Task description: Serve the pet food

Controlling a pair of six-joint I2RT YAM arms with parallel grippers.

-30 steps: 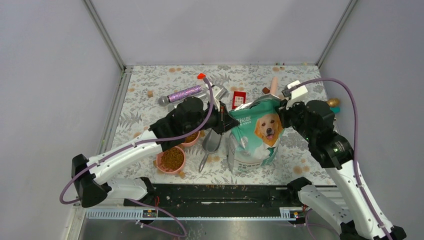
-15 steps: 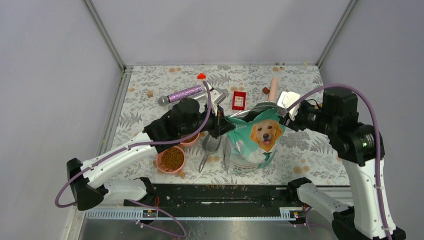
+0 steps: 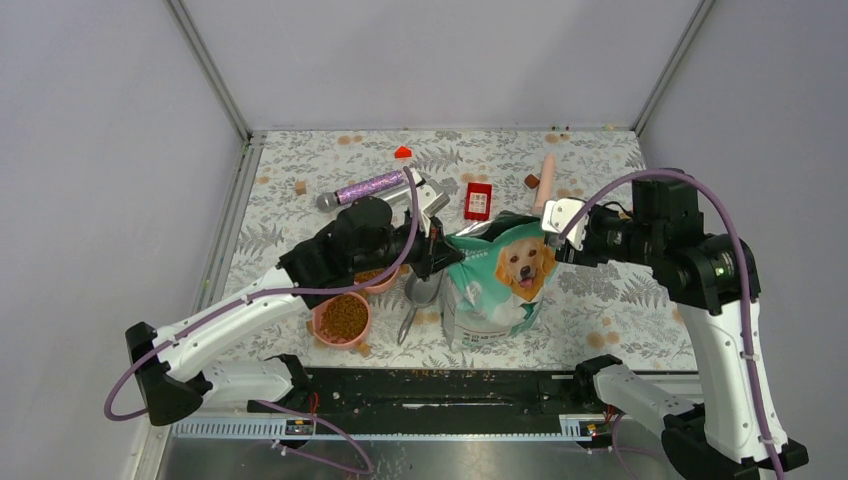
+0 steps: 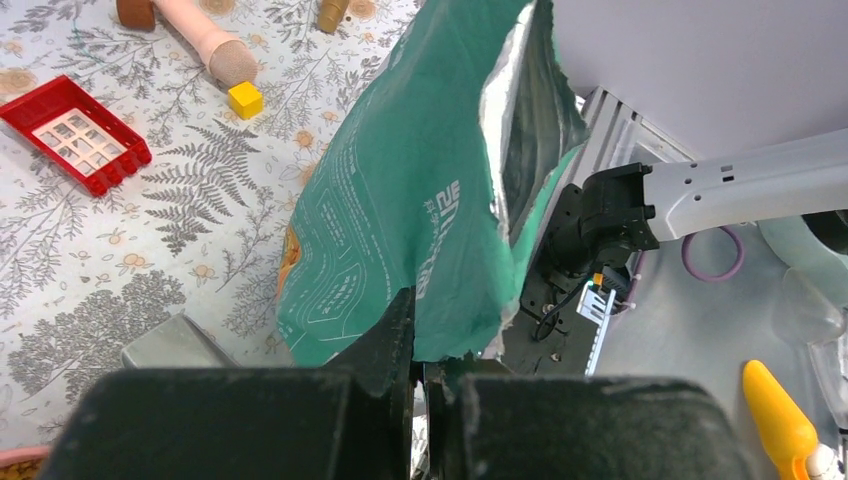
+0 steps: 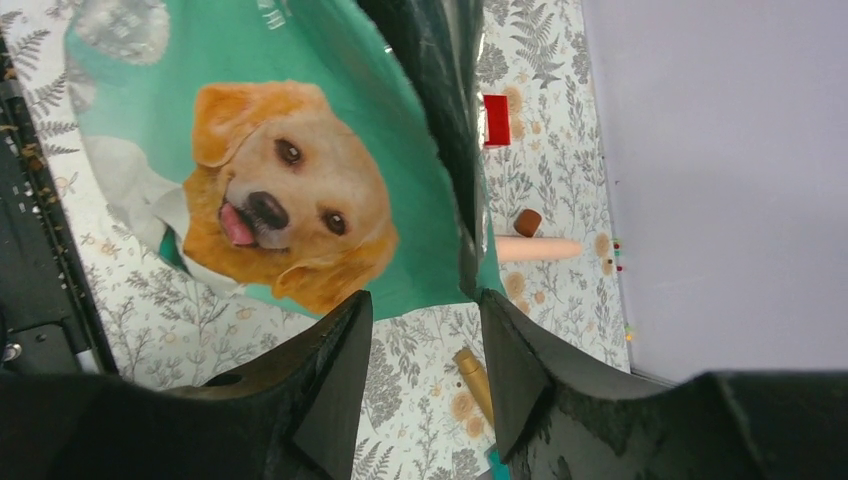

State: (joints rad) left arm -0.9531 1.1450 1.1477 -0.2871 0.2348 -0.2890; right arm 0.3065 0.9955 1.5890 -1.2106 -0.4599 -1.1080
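so the teal-green and silver dog-print pouch (image 3: 495, 290) stands upright front-centre, mouth up. left gripper (image 3: 437, 255) clenched on its torn top edge, right gripper (image 3: 553, 240) released beside it. the overhead and left wrist views show brown kibble (image 3: 344, 317) in the round pink bowl (image 3: 317, 322)

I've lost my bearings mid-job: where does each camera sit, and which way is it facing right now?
Top external: above and behind the bases, looking down at the table; left arm and right arm show, the pouch between them.
Left wrist: on the left gripper, shut on the pouch's torn edge, facing the right arm's lower part; own fingers show.
Right wrist: on the right gripper, open, facing the pouch's dog print; own fingers show.
Shared: pouch and red tray appear in both wrist views.
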